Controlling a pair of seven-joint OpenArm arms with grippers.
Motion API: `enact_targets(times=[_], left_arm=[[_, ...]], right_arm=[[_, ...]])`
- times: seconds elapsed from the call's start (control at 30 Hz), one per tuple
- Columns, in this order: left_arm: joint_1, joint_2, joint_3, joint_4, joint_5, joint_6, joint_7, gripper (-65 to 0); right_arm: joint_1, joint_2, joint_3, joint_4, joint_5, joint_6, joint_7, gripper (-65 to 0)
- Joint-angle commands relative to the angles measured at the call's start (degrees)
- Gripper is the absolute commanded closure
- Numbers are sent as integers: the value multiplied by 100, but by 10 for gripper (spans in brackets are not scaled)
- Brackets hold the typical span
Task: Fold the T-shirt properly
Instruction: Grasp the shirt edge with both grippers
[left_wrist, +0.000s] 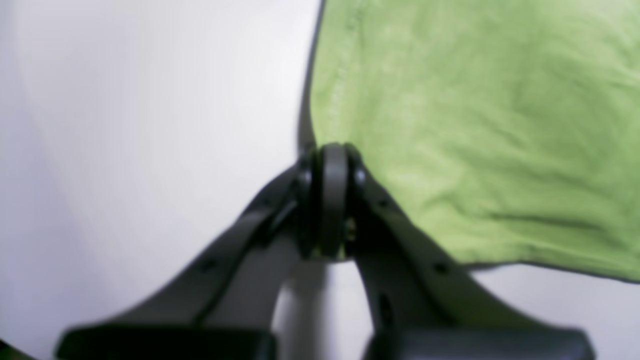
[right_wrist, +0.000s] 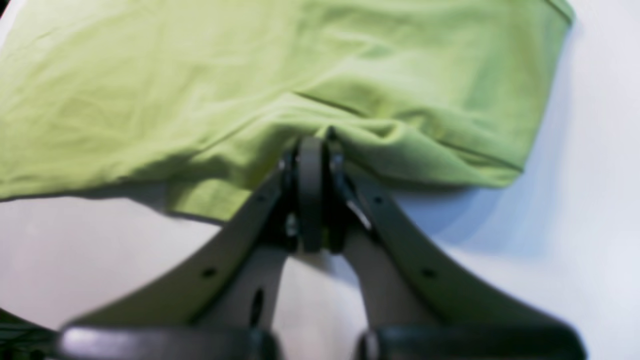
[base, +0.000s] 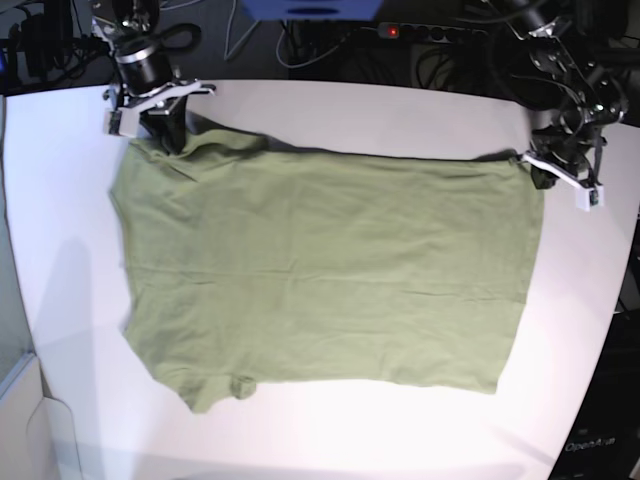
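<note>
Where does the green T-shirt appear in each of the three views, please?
Left wrist: the soft green cotton T-shirt fills the upper right, its corner pinched in the left claw.
Right wrist: it spans the top, bunched at the right claw.
Base: it lies spread across the middle of the white table.
Shared landmark: the T-shirt's far edge, held by both claws.

A broad white, smooth-topped desk filled most of the base view, evenly lit, with soft grey shadows toward 9 o'clock. Beyond its far edge, at 12 o'clock, lay dark clutter: tangled black cables, a black power strip with a red light, and a blue object.
</note>
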Motion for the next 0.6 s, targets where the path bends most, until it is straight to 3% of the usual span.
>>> enact_targets(times=[0.0, 0.27, 0.57], left_arm=[[-39, -78, -12, 173, -59, -8, -105, -18], [-232, -113, -12, 490, -67, -8, 344, -18], [-540, -113, -3, 490, -50, -8, 344, -18]], right_arm=[[47, 67, 26, 185, 18, 36, 177, -6], [284, 155, 9, 325, 18, 36, 142, -6], [1101, 181, 26, 325, 18, 36, -746, -6]])
